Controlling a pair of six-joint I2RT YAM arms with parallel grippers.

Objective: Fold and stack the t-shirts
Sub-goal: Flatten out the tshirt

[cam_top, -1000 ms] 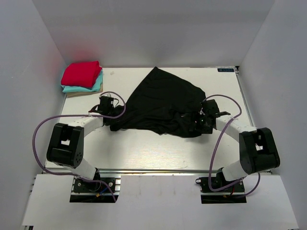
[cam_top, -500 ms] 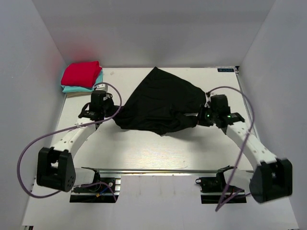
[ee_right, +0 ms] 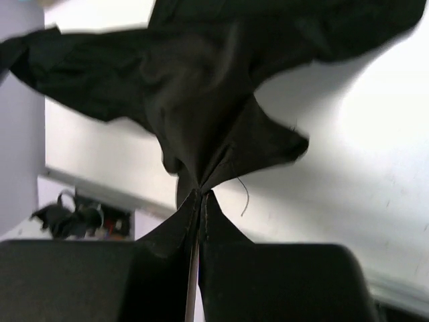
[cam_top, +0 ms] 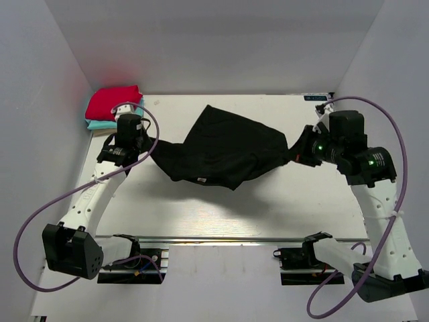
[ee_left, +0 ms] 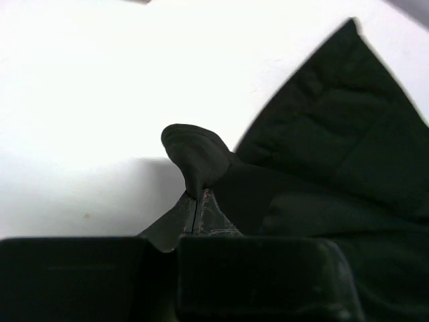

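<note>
The black t-shirt (cam_top: 224,151) hangs spread over the white worktop (cam_top: 268,201), to the right of the pile of folded shirts in the far left corner, and throws a soft shadow on the surface nearer the arm bases. The pile shows a red shirt (cam_top: 110,102) on top of a teal one (cam_top: 100,125). The left gripper (cam_top: 146,149) sits just right of the pile and a little nearer the bases. It is clamped shut on a bunched end of the black cloth, and in the left wrist view a small knob of fabric (ee_left: 198,157) pokes out above its closed tips (ee_left: 198,201). The right gripper (cam_top: 301,149) is well apart from the pile, on the far side of the black t-shirt. It is pinched tight on the opposite end, with the cloth (ee_right: 194,100) fanning out from its tips (ee_right: 200,198) in the right wrist view. Between the two grips the shirt sags in the middle. Whether its corner farthest from the bases touches the worktop cannot be told.
</note>
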